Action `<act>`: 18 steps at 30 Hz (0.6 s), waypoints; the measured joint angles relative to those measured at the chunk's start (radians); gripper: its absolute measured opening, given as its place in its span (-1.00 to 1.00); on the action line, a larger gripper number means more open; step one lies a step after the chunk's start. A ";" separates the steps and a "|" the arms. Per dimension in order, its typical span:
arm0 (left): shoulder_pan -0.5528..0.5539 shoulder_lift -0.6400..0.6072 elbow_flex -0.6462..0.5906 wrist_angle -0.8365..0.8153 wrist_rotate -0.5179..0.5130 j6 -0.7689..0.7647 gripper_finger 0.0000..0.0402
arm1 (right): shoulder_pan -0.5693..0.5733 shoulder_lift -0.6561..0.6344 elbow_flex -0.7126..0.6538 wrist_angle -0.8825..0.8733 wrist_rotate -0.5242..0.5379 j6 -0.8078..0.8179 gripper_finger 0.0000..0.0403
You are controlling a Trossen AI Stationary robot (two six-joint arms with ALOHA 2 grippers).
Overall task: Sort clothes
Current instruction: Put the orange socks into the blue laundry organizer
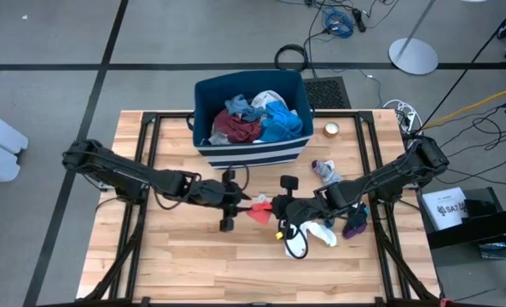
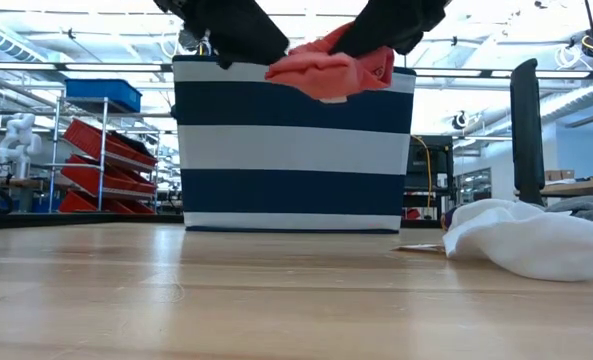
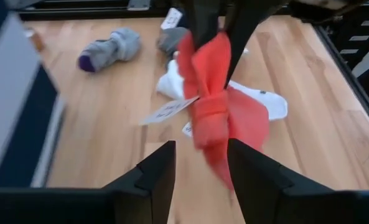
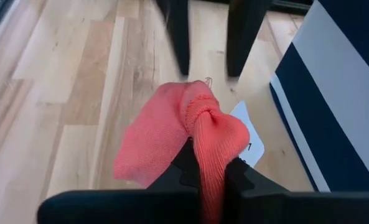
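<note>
1. High view: red cloth point(image 1: 259, 210) hanging mid-tabletop between the two arms, well short of the navy striped bin point(image 1: 251, 153). Right pincer point(image 1: 280, 207) clamped on it; left pincer point(image 1: 235, 201) just beside, fingers apart. Bin already loaded with maroon, blue and white pieces. White garment point(image 1: 314, 232) and grey sock with purple toe point(image 1: 325, 170) lying loose on the wood. Box at the right edge carrying print, too small to read.

2. Low view: cloth dangling clear of the tabletop point(image 2: 126, 300), in front of the bin wall. Best to keep the left arm clear, then lift high enough for the drooping tail to pass the rim before carrying over.

3. Left wrist view: own fingers point(image 3: 156, 171) partly open, gripping nothing; cloth hanging from the other arm's tips. Paper tag point(image 3: 169, 110) hanging at the cloth, marks on it unreadable.

4. Right wrist view: fingers pinched tight on a bunched knot of fabric, a firm-looking hold. White tag corner showing one dark mark, not legible.
</note>
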 joint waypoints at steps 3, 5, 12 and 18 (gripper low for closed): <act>0.000 -0.067 0.000 -0.084 -0.036 -0.026 -0.23 | 0.000 0.000 0.000 -0.027 0.001 0.000 -0.97; 0.000 -0.108 0.000 -0.159 -0.052 -0.054 -0.23 | 0.000 0.000 0.000 -0.029 0.001 0.000 -0.97; 0.000 -0.185 0.000 -0.472 -0.183 -0.163 -0.23 | -0.037 0.000 0.044 0.035 0.001 -0.081 -0.97; -0.007 -0.207 -0.001 -0.559 -0.368 -0.263 -0.23 | -0.135 0.000 0.230 0.019 0.002 -0.212 -0.97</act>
